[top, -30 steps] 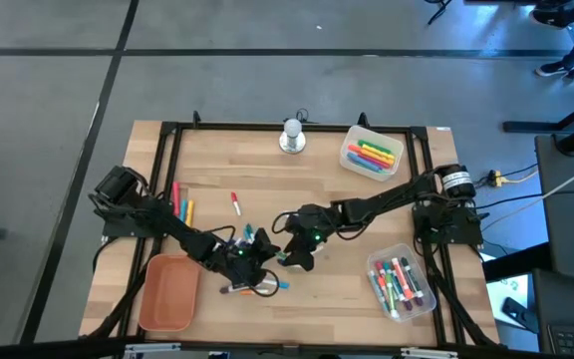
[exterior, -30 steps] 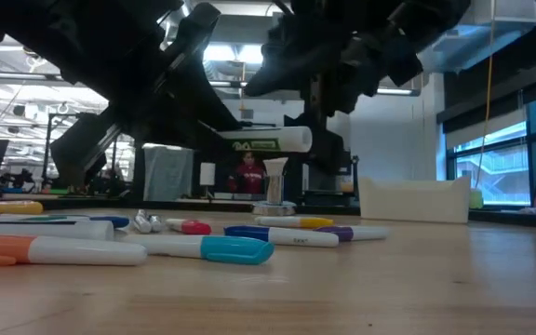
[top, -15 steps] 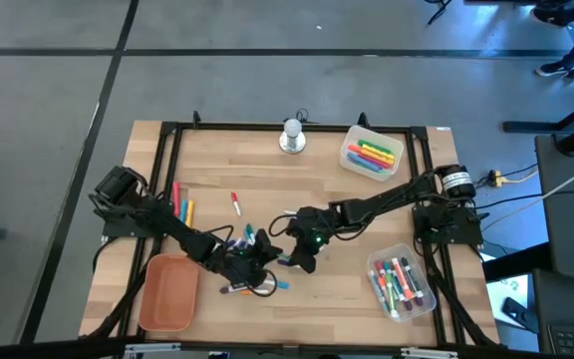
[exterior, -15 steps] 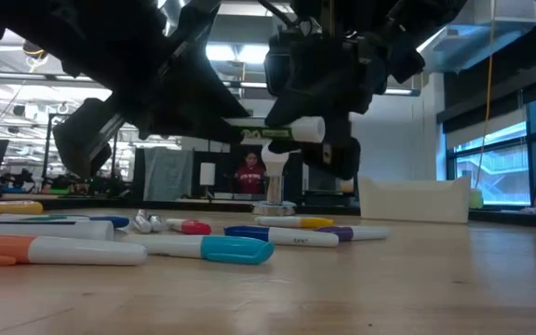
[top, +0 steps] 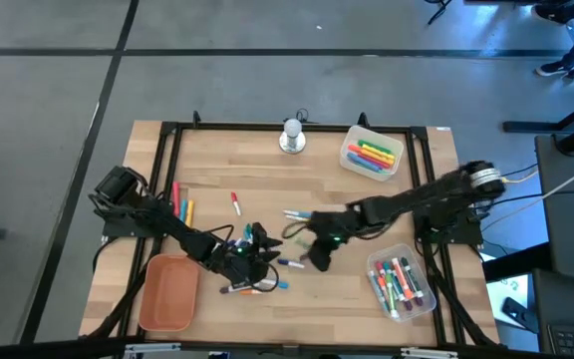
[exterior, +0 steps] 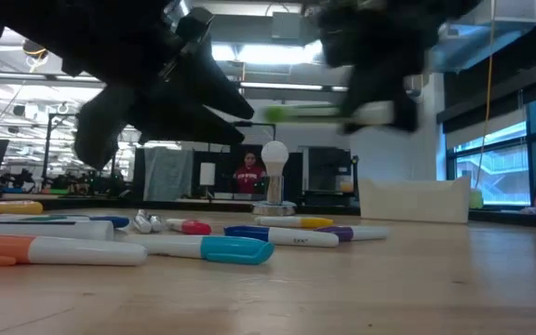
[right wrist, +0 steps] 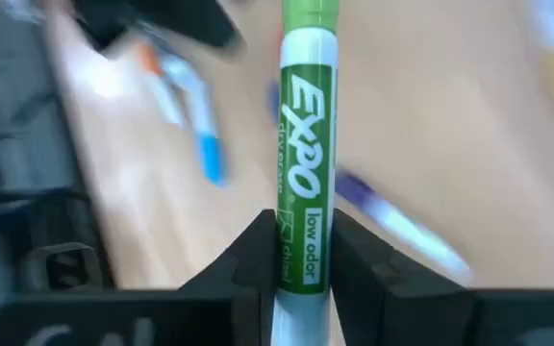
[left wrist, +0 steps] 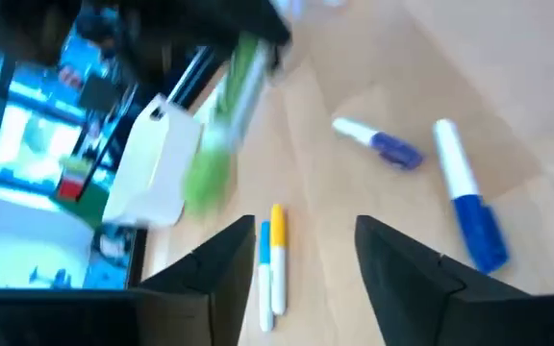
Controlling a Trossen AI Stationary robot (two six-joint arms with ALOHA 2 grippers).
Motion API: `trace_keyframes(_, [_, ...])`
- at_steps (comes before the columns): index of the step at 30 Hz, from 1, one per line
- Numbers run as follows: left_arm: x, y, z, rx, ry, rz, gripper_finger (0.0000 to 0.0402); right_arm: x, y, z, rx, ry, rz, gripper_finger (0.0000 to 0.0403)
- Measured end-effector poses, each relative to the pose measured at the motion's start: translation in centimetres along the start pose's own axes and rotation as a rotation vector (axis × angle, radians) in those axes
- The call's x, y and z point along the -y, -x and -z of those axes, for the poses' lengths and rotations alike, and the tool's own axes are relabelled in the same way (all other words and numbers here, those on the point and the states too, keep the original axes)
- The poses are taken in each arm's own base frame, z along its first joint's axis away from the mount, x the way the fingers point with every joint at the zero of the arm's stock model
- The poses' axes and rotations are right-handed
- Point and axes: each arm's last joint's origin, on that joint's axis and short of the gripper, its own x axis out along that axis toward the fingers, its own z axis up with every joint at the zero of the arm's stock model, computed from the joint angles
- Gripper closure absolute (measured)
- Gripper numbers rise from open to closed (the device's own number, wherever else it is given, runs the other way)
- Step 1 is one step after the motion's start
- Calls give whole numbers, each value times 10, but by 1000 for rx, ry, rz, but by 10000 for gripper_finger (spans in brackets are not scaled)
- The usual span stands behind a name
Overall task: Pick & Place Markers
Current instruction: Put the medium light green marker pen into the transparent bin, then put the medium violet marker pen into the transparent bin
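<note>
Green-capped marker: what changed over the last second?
It passed from the left hand to the right hand. The right hand closed on the white-barrelled green-capped marker, the left hand let go and opened, and the right arm carried it off toward the table's right side. The loose markers on the wooden table, the orange tray and both clear bins stayed put.

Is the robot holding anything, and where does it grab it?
The right hand pinches a green marker on its white barrel, below the label. The left hand is open, holding nothing.
</note>
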Motion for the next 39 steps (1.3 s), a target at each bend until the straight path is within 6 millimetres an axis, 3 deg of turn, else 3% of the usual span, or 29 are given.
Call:
trace_keyframes(6, [-5, -7, 9, -60, 117, -7, 208, -10, 60, 57, -65, -108, 225, 327])
trace_keyframes(10, [-6, -12, 13, -62, 188, 65, 208, -15, 85, 97, -131, -246, 324, 328])
trace_keyframes(14, [-4, -12, 12, -37, 230, 136, 208, -25, 92, 130, -237, -377, 348, 327])
trace_keyframes(20, [-3, -11, 11, -34, 242, 147, 208, -37, 86, 167, -343, -458, 421, 320])
trace_keyframes(28, [0, -9, 12, -55, 322, 153, 207, -40, 67, 186, -448, -439, 509, 308])
trace_keyframes(39, [7, 2, 10, -67, 410, 212, 209, -40, 66, 186, -503, -432, 517, 196])
